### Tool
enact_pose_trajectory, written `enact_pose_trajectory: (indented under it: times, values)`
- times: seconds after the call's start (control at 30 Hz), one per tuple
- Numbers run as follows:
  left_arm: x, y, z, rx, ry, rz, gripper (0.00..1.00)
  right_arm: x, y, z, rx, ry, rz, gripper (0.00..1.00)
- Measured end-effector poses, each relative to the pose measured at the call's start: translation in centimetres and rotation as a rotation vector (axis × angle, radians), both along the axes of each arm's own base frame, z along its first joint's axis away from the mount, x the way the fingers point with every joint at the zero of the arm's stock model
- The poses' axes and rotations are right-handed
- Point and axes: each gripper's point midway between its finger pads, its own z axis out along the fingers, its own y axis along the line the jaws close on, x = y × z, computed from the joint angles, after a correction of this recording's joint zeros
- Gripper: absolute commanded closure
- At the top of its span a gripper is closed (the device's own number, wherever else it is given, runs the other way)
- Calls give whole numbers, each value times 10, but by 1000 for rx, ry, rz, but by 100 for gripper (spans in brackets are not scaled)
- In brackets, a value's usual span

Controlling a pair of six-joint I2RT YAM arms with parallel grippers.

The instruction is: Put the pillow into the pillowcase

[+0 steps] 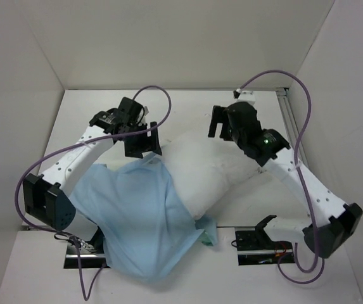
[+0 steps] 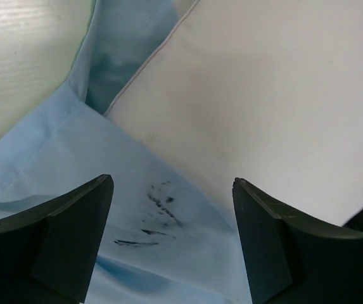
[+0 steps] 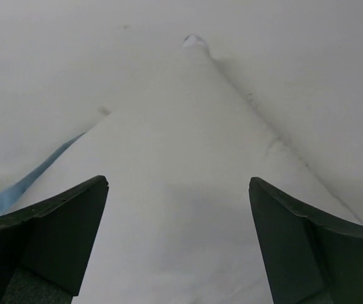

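Observation:
The white pillow (image 1: 216, 171) lies across the table middle, its left part inside the light blue pillowcase (image 1: 133, 215). My left gripper (image 1: 144, 142) is open and empty, just above the pillowcase's mouth edge where it meets the pillow. In the left wrist view the pillowcase (image 2: 99, 190) and pillow (image 2: 276, 95) lie under the open left gripper (image 2: 171, 215). My right gripper (image 1: 220, 121) is open and empty over the pillow's far right end. The right wrist view shows the pillow (image 3: 175, 190) filling the space under the open right gripper (image 3: 178, 221).
White walls enclose the table on three sides. A metal rail (image 1: 289, 120) runs along the right edge. A green patterned corner of the pillowcase (image 1: 208, 235) pokes out near the arm bases. Purple cables (image 1: 295, 82) loop above both arms.

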Motion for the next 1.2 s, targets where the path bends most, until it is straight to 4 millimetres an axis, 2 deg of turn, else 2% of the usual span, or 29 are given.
enact_pose_trajectory:
  times: [0.03, 0.07, 0.1, 0.17, 0.2, 0.27, 0.33, 0.4, 0.43, 0.47, 0.5, 0.63, 0.77, 0.83, 0.9, 0.97, 1.03, 1.13, 1.2]
  values:
    - [-3, 3, -8, 13, 21, 5, 16, 13, -9, 0, -12, 4, -35, 0]
    - [-6, 5, -15, 17, 43, 6, 30, 28, -19, -5, -21, 24, -63, 0]
    - [-9, 6, -21, 13, 62, 9, 40, 39, -30, -15, -31, 52, -89, 0]
    - [-12, 4, -30, -5, 96, 3, 72, 57, -51, -42, -39, 133, -123, 0]
    - [-13, 1, -32, -22, 110, -6, 100, 64, -60, -58, -34, 181, -130, 0]
    - [-10, -6, -35, -57, 125, -32, 100, 71, -70, -86, -13, 264, -123, 0]
    - [-5, -15, -36, -86, 144, -54, 100, 70, -62, -120, 21, 364, -68, 28]
    - [2, -24, -33, -111, 153, -75, 100, 67, -50, -140, 52, 420, -12, 64]
    - [9, -28, -29, -125, 142, -88, 100, 67, -45, -145, 65, 431, 12, 93]
    - [17, -34, -23, -139, 126, -100, 100, 68, -41, -146, 81, 433, 27, 100]
    - [25, -39, -15, -155, 111, -111, 100, 71, -39, -143, 104, 424, 32, 100]
    - [65, -62, 37, -216, 3, -161, 100, 89, -42, -109, 126, 340, 19, 100]
    - [98, -79, 92, -272, -134, -192, 100, 108, -64, -50, 136, 174, -43, 100]
    - [108, -84, 115, -304, -202, -203, 100, 105, -74, -17, 142, 84, -67, 100]
    - [112, -86, 131, -328, -253, -210, 100, 93, -78, 10, 156, 16, -72, 100]
    - [113, -93, 140, -344, -290, -226, 100, 77, -75, 29, 183, -47, -63, 100]
    - [108, -105, 141, -351, -297, -252, 100, 57, -67, 27, 216, -74, -52, 100]
    - [96, -130, 128, -350, -264, -306, 100, 28, -34, -20, 257, 1, -3, 100]
    - [88, -144, 110, -331, -219, -334, 100, 16, -15, -57, 244, 87, 9, 100]
